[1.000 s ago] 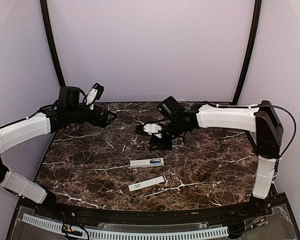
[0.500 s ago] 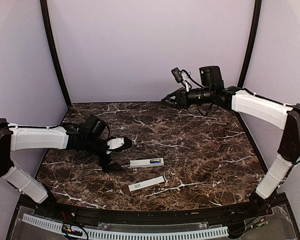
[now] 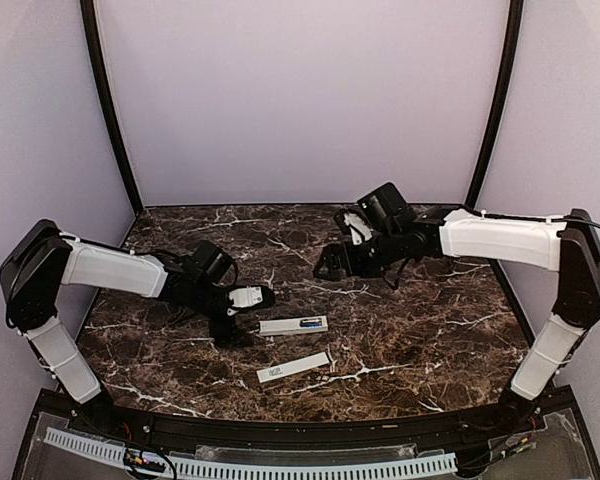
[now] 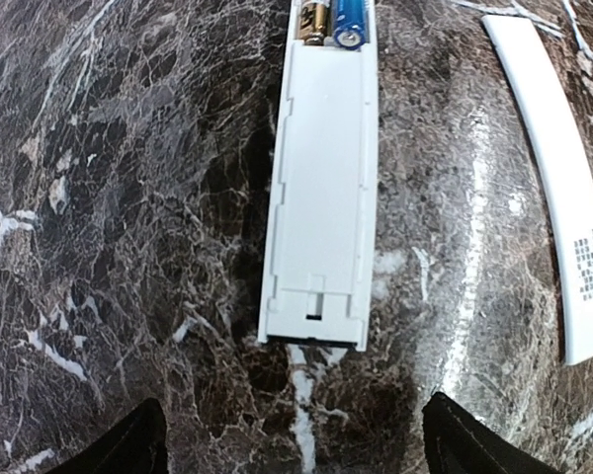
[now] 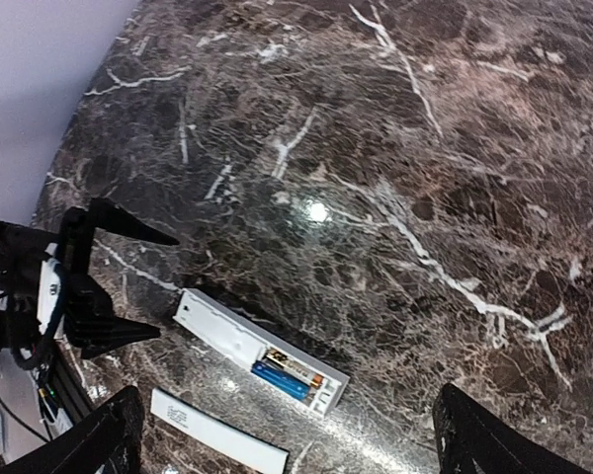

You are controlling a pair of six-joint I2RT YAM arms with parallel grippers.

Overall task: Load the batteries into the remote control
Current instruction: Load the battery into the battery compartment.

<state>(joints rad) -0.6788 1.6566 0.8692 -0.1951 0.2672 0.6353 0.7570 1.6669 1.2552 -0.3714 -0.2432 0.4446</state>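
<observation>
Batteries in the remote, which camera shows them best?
Right wrist: both batteries lie whole, side by side in the open slot of the remote control. Left wrist crops them at its top edge; the top view shows only a blue speck.

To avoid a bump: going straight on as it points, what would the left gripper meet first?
Probably the remote control, at its closed end, straight ahead of the left gripper; depth is unclear.

The remote control [image 4: 321, 197] is lying on the table [image 4: 109, 197] just ahead of the fingers [image 4: 128, 449] of the left gripper [image 4: 295, 420], centred between them. A battery [image 4: 349, 22] is sitting in its far slot. A strip [image 4: 563, 188] is lying outside the right-hand finger.
</observation>
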